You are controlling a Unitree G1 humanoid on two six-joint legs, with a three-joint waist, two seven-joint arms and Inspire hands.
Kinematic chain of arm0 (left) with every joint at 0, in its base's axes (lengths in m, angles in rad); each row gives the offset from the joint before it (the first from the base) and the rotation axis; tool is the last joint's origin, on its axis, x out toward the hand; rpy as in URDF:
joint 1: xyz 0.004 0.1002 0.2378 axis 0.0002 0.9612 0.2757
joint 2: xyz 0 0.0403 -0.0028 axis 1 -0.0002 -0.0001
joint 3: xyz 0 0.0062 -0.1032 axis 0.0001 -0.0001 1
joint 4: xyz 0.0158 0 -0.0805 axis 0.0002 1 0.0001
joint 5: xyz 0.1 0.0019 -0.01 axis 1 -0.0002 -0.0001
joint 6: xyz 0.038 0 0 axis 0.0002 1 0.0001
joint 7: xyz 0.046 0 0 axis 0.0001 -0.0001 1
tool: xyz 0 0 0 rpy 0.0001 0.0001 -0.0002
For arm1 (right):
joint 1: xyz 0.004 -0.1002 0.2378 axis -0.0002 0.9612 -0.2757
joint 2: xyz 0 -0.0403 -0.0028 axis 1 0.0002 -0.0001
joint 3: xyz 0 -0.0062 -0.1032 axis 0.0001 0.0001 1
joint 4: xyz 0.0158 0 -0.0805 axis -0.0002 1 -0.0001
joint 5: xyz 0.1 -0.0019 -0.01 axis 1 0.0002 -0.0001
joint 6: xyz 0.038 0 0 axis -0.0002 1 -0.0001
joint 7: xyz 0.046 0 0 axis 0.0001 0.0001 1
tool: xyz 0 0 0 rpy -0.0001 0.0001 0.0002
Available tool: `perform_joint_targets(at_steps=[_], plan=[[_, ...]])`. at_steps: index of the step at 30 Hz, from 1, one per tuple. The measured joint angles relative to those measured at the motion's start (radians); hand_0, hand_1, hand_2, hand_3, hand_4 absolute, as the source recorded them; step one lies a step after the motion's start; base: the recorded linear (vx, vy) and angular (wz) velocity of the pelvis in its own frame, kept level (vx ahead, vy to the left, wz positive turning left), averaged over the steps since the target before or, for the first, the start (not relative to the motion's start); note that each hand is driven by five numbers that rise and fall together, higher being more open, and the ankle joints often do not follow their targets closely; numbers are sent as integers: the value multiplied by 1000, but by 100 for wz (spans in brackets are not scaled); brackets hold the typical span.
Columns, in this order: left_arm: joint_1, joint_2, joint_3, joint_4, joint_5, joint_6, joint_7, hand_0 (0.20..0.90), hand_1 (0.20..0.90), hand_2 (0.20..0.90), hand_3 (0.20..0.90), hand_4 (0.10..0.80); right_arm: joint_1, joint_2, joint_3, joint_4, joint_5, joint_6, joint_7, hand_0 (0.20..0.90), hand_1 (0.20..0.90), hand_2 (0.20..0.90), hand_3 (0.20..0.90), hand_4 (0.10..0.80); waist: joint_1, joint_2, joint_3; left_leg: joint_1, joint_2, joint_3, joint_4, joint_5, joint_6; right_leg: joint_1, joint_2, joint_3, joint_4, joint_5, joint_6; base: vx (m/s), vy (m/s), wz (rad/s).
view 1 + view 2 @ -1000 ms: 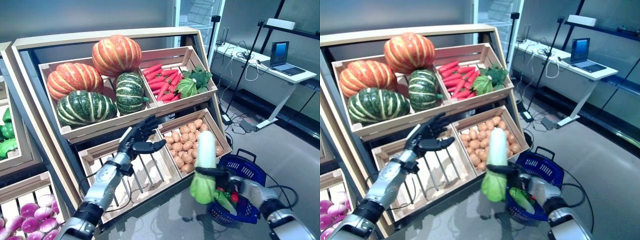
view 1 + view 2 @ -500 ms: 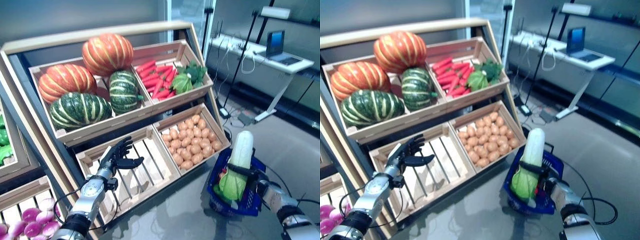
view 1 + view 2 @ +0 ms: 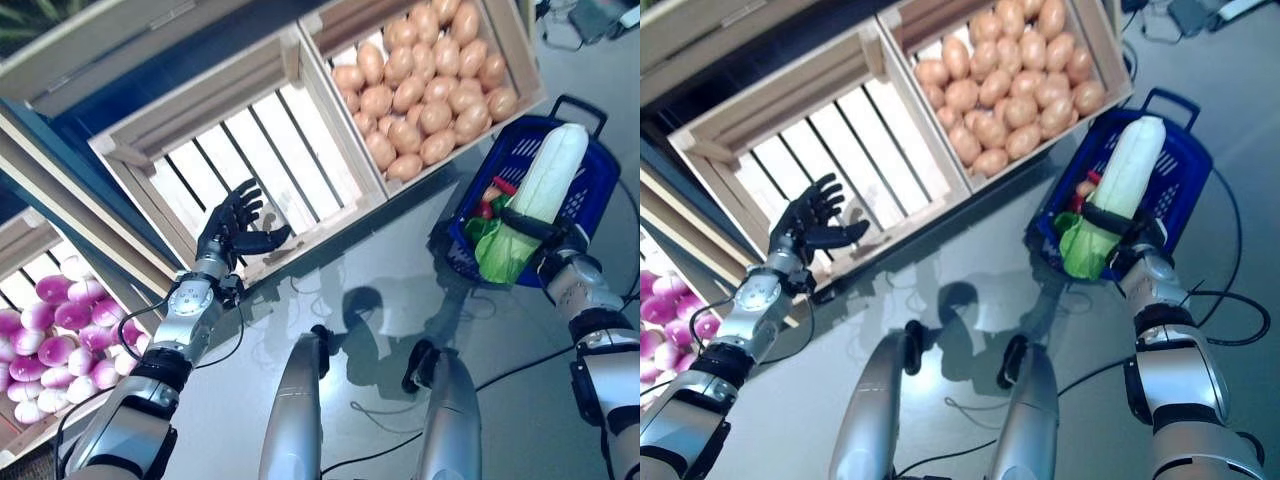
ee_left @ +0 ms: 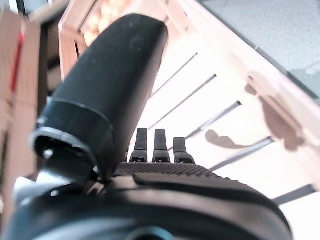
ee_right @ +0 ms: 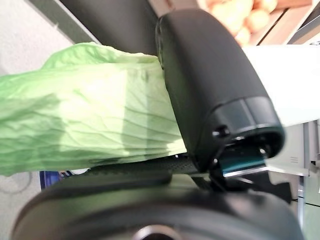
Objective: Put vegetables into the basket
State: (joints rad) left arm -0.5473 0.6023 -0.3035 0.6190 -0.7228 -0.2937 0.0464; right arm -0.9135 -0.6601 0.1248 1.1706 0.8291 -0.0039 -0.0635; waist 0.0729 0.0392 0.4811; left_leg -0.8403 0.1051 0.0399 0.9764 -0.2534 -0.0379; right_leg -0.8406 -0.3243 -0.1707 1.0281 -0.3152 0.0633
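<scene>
My right hand (image 3: 548, 240) is shut on a long Chinese cabbage with green leaves (image 3: 545, 186), holding it over the blue basket (image 3: 583, 205) on the floor. The cabbage's white end points to the far rim and its leaves (image 5: 85, 125) hang over the near rim. Red and green vegetables (image 3: 491, 199) lie inside the basket. My left hand (image 3: 232, 226) is open with spread fingers over the front edge of the empty slatted crate (image 3: 250, 150), holding nothing; its straight fingers (image 4: 155, 145) show in the left wrist view.
A crate of potatoes (image 3: 430, 85) stands just behind the basket. A crate of purple turnips (image 3: 50, 340) sits at the lower left. Grey floor lies in front of the stand.
The camera has tilted down, so the whole scene has shifted. The cabbage now lies lower and more tilted over the basket. My left hand stays open by the empty crate.
</scene>
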Motion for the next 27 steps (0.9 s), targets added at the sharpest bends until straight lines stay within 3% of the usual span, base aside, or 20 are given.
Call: perform_joint_targets(at_steps=[11,12,27], plan=[[-20,4,-7,-130,1,-37,25,900,900,900,900,800,-122,-44,10,5,0,-4,-46,316,316,316,316,411,5,29,35,-205,12,-9,213,-72,5,-208,-14,38,198,-60,-21,-42,-1,-2],[-29,4,-10,-132,1,-42,26,900,900,900,900,800,-125,-47,10,5,0,-4,-57,900,900,900,900,800,4,29,35,-216,15,-10,225,-74,5,-221,-13,41,208,-61,-23,-22,-13,-4],[-38,40,-32,-150,-30,-50,22,900,900,900,900,800,-153,-125,10,38,4,-1,-113,900,900,900,900,800,7,29,35,-217,35,-7,244,-88,6,-227,2,50,217,-63,-24,5,6,-3]])
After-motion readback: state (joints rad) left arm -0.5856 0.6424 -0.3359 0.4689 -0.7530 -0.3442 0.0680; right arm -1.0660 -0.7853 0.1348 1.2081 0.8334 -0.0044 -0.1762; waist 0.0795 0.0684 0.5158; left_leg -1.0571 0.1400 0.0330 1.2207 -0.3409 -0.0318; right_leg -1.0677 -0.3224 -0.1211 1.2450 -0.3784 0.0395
